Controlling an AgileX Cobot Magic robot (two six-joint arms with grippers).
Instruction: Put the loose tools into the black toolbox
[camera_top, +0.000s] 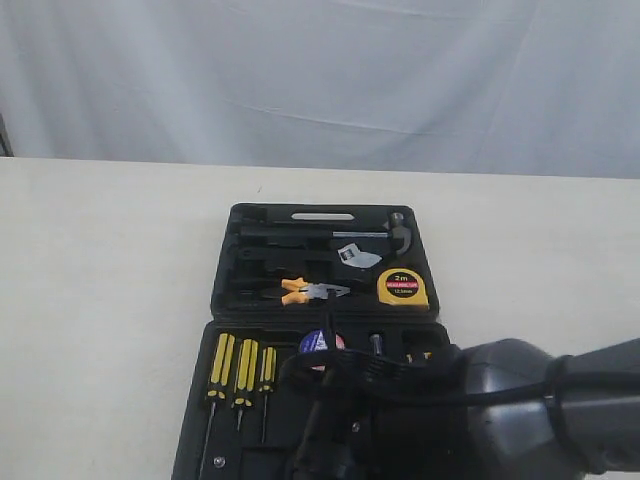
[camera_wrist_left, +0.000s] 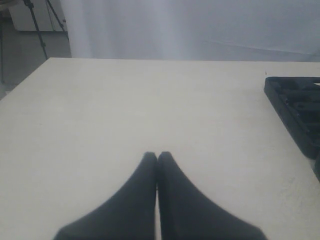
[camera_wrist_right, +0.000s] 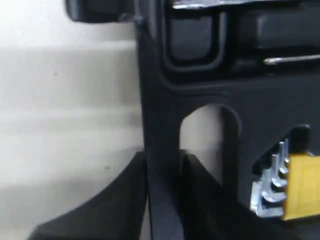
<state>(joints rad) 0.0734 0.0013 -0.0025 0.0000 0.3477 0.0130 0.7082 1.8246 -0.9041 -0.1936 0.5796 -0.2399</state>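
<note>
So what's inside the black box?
Far half of the black toolbox: hammer, wrench, pliers, tape measure. Near half: three screwdrivers and a tape roll, partly hidden. The right arm covers the rest of the near half.

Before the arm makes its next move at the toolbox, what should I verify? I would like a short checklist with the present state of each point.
1. Pliers lie inside the black toolbox: ok.
2. Tape measure sits in its recess: ok.
3. Tape roll is in the half nearer the camera, partly hidden by the right arm: ok.
4. Utility knife is inside: cannot tell, it is not visible.
5. Right gripper is astride the toolbox wall, with fingers against both sides: ok.
6. Left gripper is shut over the table, clear of the toolbox: ok.
</note>
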